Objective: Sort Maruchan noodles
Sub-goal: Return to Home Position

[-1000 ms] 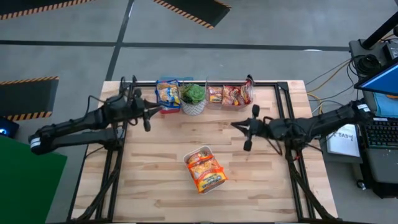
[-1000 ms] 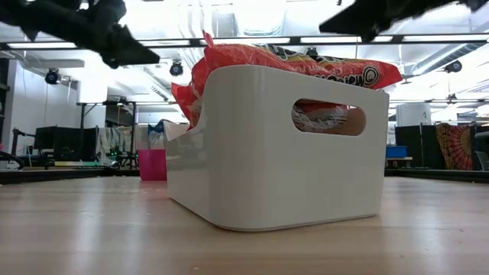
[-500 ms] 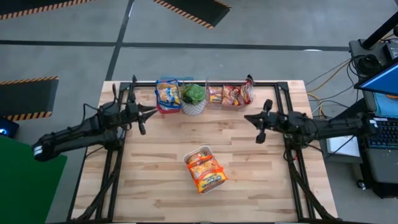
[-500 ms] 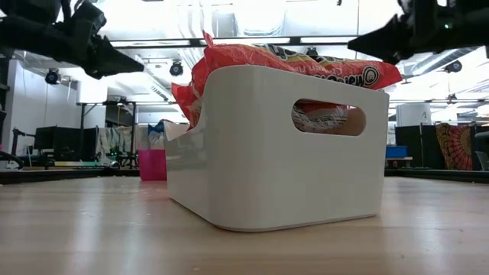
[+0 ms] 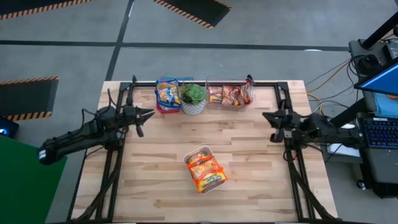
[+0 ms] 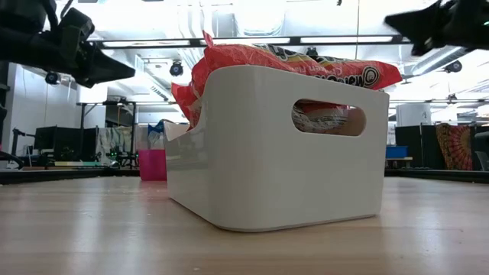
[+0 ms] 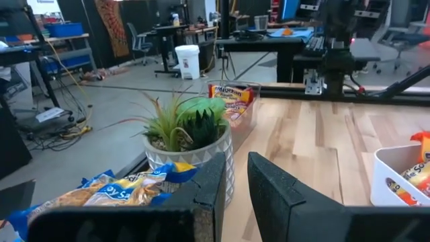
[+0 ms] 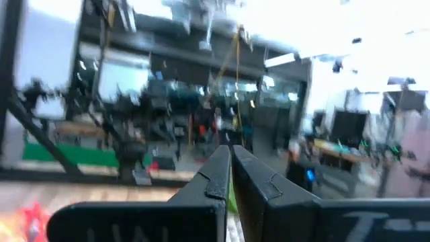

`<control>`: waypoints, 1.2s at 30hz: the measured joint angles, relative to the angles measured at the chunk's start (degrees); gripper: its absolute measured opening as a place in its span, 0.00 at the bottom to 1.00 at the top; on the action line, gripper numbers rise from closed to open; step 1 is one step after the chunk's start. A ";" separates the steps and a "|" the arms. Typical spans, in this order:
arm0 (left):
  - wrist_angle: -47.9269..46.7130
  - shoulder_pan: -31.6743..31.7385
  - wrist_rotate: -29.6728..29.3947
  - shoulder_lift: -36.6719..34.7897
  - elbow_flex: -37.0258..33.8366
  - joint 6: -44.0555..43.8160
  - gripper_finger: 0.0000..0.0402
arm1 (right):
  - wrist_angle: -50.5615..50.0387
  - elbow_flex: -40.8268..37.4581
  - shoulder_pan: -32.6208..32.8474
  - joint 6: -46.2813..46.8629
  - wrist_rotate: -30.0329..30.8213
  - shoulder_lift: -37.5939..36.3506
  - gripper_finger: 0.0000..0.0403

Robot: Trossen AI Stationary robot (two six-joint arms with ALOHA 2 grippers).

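All noodles (image 5: 208,176) sit in bins on our table (image 5: 155,186), so we're on the go-home step: both arms just tuck in. Left gripper (image 7: 236,161) is over the left edge, fingers a crack apart and empty. Right gripper (image 8: 230,151) is over the right edge, pinched together. White bin (image 6: 252,153) mid-table holds orange packs. At the back, clear bin (image 5: 229,104) has red and red bin (image 6: 153,165) has blue.

Read the table (image 5: 155,180) as a dial from above, with its far edge at twelve. A row stands along that edge: the left bin (image 5: 168,103) at eleven, the plant (image 5: 193,98) just beside it at twelve, and the long bin (image 5: 214,104) at one. Both bins hold packets (image 5: 168,93). A third bin (image 5: 188,157) sits just toward six from the centre, with packets piled in it. The left gripper (image 5: 146,114) hangs at ten and the right gripper (image 5: 268,117) at two, well apart.
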 joint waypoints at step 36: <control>9.10 -0.02 9.97 -8.10 -10.62 -17.95 0.11 | -8.35 -7.03 0.00 11.42 -1.24 -3.61 0.02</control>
